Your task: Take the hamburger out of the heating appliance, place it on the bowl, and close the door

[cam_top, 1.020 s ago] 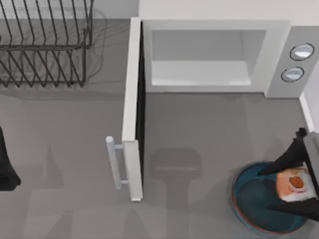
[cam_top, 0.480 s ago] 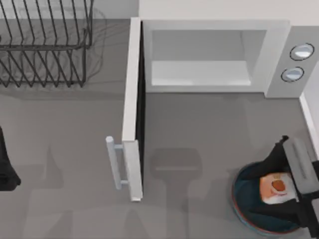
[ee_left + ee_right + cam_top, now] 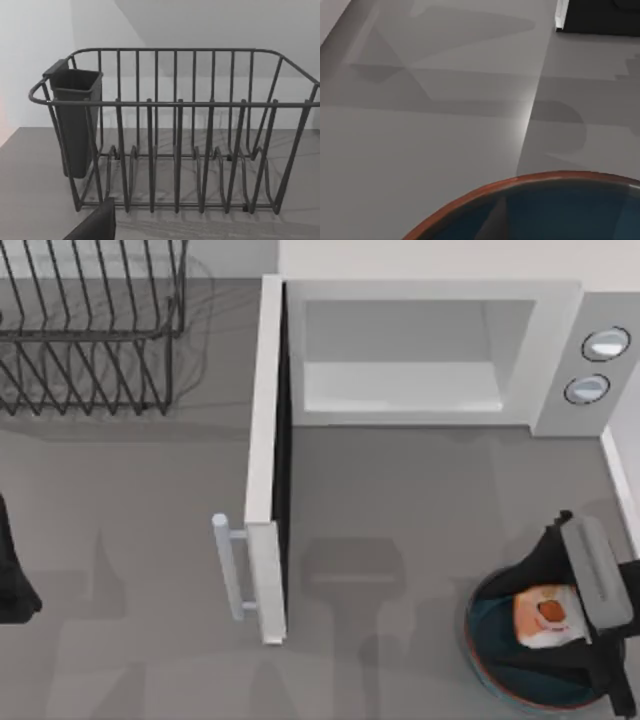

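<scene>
The hamburger (image 3: 543, 615) sits over the bowl (image 3: 490, 665) at the table's right front, clamped between the right gripper's (image 3: 545, 617) fingers; the door (image 3: 265, 455) stands open on the heating appliance (image 3: 440, 300). The left gripper (image 3: 12, 580) is parked at the left edge (fingers: cannot tell).

Left wrist: a dish rack (image 3: 175, 135).

Right wrist: the bowl's rim (image 3: 485, 192) on grey table (image 3: 420, 125).

hamburger (image 3: 546, 615): tan-orange bun, white patches, a red-orange spot
bowl (image 3: 487, 625): dark teal-blue inside, thin reddish-brown rim
heating appliance (image 3: 555, 360): white body, light grey cavity, two silvery-blue knobs
door (image 3: 262, 455): white, pale grey bar handle
dish rack (image 3: 175, 135): black wire, dark grey cup
worktop (image 3: 150, 570): plain grey
</scene>
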Tool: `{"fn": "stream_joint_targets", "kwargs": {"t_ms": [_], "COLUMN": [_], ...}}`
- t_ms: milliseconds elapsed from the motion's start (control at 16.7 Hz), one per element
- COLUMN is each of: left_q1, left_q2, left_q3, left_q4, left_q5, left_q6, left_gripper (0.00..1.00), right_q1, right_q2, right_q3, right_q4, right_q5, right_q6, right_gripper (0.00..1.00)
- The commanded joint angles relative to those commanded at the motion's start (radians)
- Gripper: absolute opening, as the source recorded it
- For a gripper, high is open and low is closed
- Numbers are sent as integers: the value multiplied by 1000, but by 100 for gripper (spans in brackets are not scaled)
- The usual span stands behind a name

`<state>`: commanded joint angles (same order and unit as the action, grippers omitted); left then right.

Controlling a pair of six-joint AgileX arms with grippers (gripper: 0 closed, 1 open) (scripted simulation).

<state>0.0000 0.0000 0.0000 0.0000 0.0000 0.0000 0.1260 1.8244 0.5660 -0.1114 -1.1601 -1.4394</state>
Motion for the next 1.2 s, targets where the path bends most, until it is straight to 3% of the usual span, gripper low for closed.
{"fn": "stream_joint_targets", "kwargs": {"t_ms": [720,1200], "left_q1": [0,0], "left_q2": [0,0], "left_q3": [0,0], "left_q4": [0,0], "left_q5": [0,0], "left_q6": [0,0], "left_gripper": [100,100], "right_q1": [0,0], "right_q2": [0,0], "right_q3": [0,0], "right_q4": [0,0], "right_q5": [0,0], "right_q6": [0,0], "right_gripper": [98,100]}}
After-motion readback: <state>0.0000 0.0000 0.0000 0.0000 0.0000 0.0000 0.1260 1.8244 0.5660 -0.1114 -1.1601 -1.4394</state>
